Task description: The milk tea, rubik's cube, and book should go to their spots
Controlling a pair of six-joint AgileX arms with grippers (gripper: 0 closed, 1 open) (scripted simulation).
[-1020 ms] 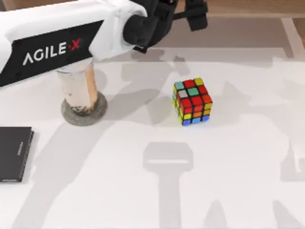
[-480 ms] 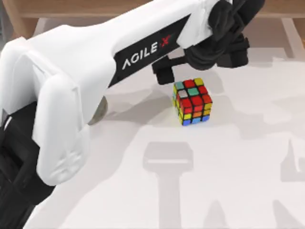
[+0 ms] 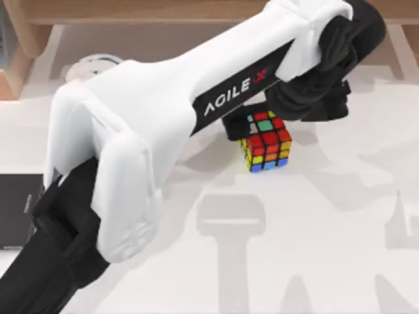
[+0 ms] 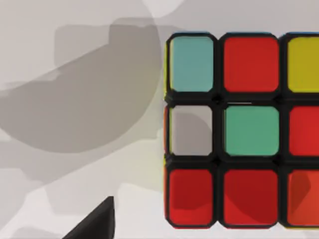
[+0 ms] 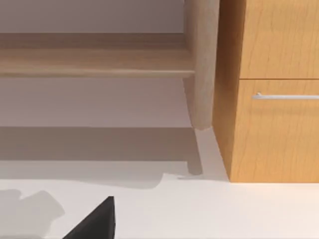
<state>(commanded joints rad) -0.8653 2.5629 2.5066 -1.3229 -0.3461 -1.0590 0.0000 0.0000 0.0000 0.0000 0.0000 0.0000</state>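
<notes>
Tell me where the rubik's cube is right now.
In the top view the rubik's cube sits on the table right of centre, directly under the left claw.

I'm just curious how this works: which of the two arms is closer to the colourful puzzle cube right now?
The left. The left gripper hangs just above the rubik's cube, whose top face shows close up in the left wrist view. The right wrist view faces a wooden cabinet, with no cube near.
</notes>
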